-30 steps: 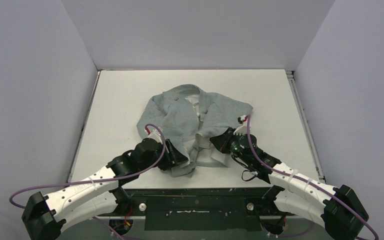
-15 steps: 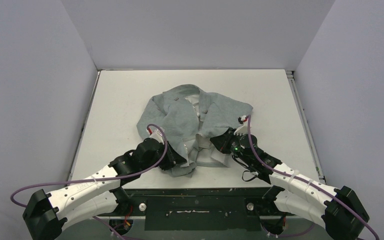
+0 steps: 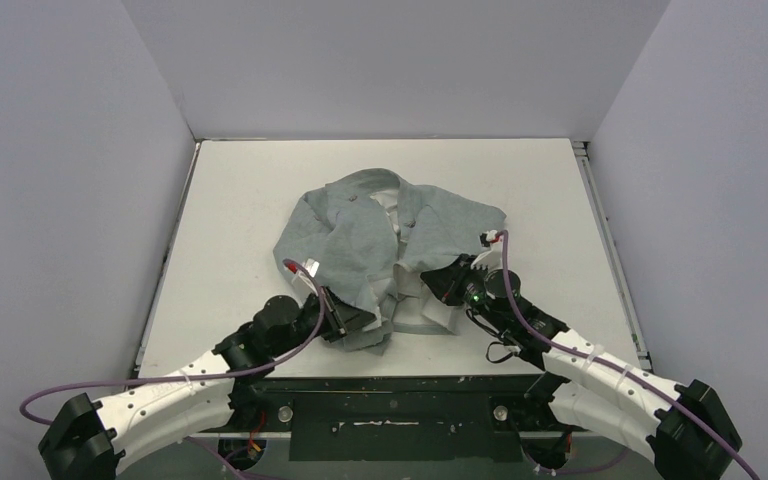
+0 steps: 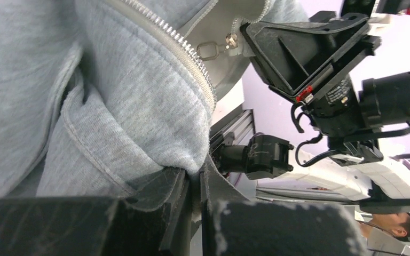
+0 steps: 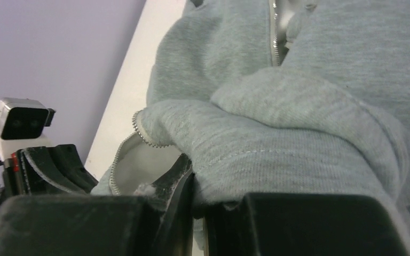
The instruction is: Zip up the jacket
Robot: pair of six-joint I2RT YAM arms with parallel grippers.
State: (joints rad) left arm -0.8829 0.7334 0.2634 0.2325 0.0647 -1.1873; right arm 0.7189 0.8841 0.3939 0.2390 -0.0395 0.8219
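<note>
The light grey jacket (image 3: pixel 360 235) lies crumpled and unzipped in the middle of the table, its two front edges apart near the hem. My left gripper (image 3: pixel 362 322) is shut on the left front edge by the hem; in the left wrist view the fabric (image 4: pixel 117 112) is pinched between the jaws (image 4: pixel 196 184). Zipper teeth (image 4: pixel 184 53) and a metal pull (image 4: pixel 209 50) show just above. My right gripper (image 3: pixel 438 286) is shut on the right front edge; the fold of cloth (image 5: pixel 299 138) runs into the jaws (image 5: pixel 198 208), beside a curl of zipper teeth (image 5: pixel 139 128).
White table (image 3: pixel 240 200) inside grey walls, with its near edge (image 3: pixel 260 375) just behind both wrists. The two grippers face each other a short way apart; the right one's black fingers (image 4: pixel 299 48) fill the upper right of the left wrist view.
My left gripper has shut on the jacket's left front edge. Its wrist has turned but barely shifted. The right gripper has kept its hold and barely shifted.
</note>
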